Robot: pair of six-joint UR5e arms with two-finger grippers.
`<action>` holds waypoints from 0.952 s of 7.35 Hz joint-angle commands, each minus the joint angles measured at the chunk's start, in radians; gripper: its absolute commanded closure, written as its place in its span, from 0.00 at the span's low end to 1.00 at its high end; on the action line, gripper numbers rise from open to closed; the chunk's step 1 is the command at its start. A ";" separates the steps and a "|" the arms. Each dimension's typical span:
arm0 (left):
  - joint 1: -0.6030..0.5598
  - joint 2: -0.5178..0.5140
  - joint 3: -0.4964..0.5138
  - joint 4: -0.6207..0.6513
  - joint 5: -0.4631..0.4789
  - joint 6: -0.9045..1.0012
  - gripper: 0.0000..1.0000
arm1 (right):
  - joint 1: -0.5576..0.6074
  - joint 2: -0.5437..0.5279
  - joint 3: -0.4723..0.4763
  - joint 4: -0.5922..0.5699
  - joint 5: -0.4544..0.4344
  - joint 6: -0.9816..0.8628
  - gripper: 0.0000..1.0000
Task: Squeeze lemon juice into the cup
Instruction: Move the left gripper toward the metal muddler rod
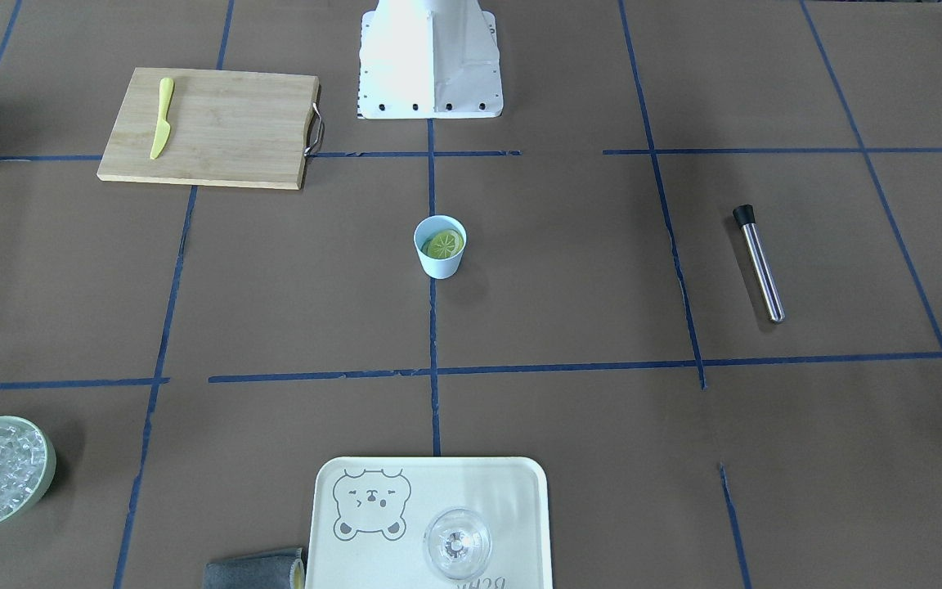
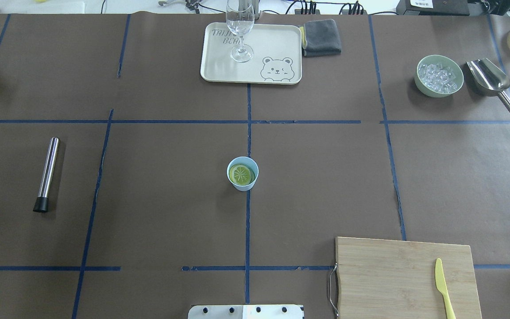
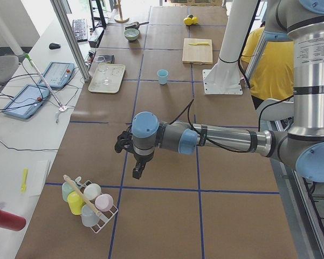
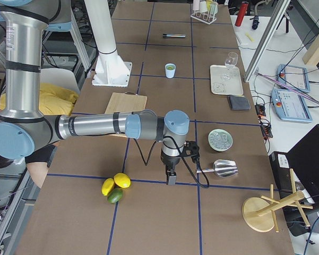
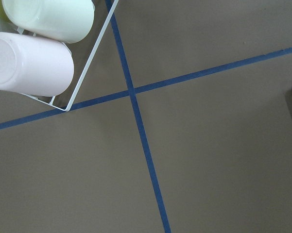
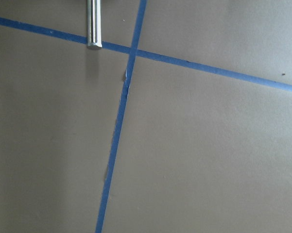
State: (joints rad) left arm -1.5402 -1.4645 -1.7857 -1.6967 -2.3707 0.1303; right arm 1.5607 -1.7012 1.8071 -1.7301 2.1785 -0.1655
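The light-blue cup (image 2: 243,187) stands upright at the table's centre on a blue tape line. It also shows in the front view (image 1: 441,267) and in both side views (image 3: 162,76) (image 4: 170,70). The lemon (image 2: 241,174) slice lies inside it, cut face up (image 1: 444,244). Both arms are far from the cup, at opposite ends of the table. My left gripper (image 3: 137,171) hangs over the table near a cup rack. My right gripper (image 4: 171,178) hangs near a metal scoop. I cannot tell whether either is open or shut. No fingers show in the wrist views.
A bamboo cutting board (image 2: 403,277) carries a yellow toy knife (image 2: 443,288). A steel rod (image 2: 47,173) lies at the left. A tray (image 2: 277,46) holds a clear glass (image 2: 239,31), beside a grey cloth (image 2: 321,37). There are also an ice bowl (image 2: 439,75), a scoop (image 2: 492,82), whole lemons (image 4: 115,186) and a cup rack (image 3: 89,204).
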 commanded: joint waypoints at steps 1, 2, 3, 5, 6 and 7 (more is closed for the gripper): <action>0.002 -0.069 0.053 -0.129 -0.004 -0.008 0.00 | 0.016 -0.015 -0.002 0.003 0.050 -0.003 0.00; 0.002 -0.098 0.084 -0.273 -0.004 -0.011 0.00 | 0.030 -0.015 0.000 0.003 0.058 -0.003 0.00; 0.002 -0.102 0.107 -0.432 -0.008 -0.050 0.00 | 0.033 -0.014 0.000 0.003 0.058 -0.003 0.00; 0.008 -0.094 0.155 -0.651 0.001 -0.184 0.00 | 0.033 -0.014 -0.002 0.004 0.060 -0.005 0.00; 0.058 -0.089 0.143 -0.788 0.057 -0.284 0.00 | 0.033 -0.015 -0.002 0.004 0.060 -0.005 0.00; 0.169 -0.089 0.141 -0.787 0.057 -0.419 0.00 | 0.033 -0.014 -0.002 0.004 0.058 -0.005 0.00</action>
State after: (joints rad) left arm -1.4736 -1.5549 -1.6446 -2.4200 -2.3329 -0.1423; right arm 1.5937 -1.7156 1.8055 -1.7260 2.2375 -0.1702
